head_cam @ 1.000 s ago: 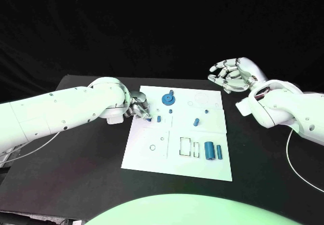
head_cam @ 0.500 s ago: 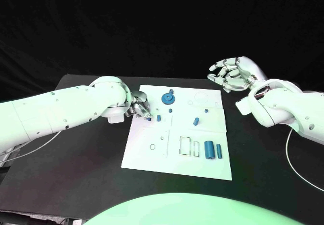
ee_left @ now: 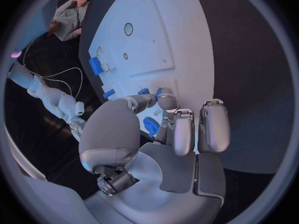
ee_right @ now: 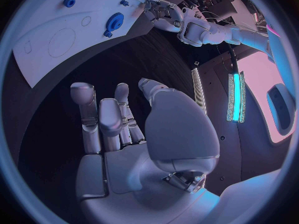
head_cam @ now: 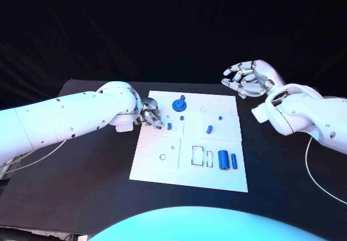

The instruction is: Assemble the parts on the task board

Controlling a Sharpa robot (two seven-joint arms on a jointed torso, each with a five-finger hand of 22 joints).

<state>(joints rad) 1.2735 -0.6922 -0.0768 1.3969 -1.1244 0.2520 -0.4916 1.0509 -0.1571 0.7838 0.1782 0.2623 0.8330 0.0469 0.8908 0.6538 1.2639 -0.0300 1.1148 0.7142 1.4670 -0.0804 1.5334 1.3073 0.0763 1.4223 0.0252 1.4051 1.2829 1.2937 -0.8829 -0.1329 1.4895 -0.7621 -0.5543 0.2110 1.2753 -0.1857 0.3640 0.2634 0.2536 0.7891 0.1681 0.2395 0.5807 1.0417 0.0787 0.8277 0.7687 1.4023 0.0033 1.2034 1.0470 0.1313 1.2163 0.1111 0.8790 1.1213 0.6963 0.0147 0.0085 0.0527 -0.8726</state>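
Head view: white task board (head_cam: 189,173) lies flat mid-table on the black table (head_cam: 87,170), dark bare surface on all sides of it. Left hand (head_cam: 150,114) sits at the board's left edge, fingers curled down together over a small blue peg (head_cam: 159,127); whether they pinch it cannot be told here. Just beside it a second blue peg (head_cam: 169,126) stands on the board. A blue gear (head_cam: 178,105) is near the far edge; a slanted blue pin (head_cam: 209,129) lies mid-board; a thick blue cylinder (head_cam: 223,160) and a thin blue rod (head_cam: 233,161) lie side by side near the right edge, beside rectangular slots (head_cam: 198,155). Right hand (head_cam: 248,79) hangs off the board's far right corner, fingers loosely curled, apart, holding nothing.

Left wrist view: smooth silver fingers (ee_left: 184,129) bunched close above the glossy board (ee_left: 168,30); blue gear (ee_left: 151,126) partly hidden behind them.

Right wrist view: fingers (ee_right: 93,117) separated, palm bare, over dark table; board (ee_right: 56,40) well apart.
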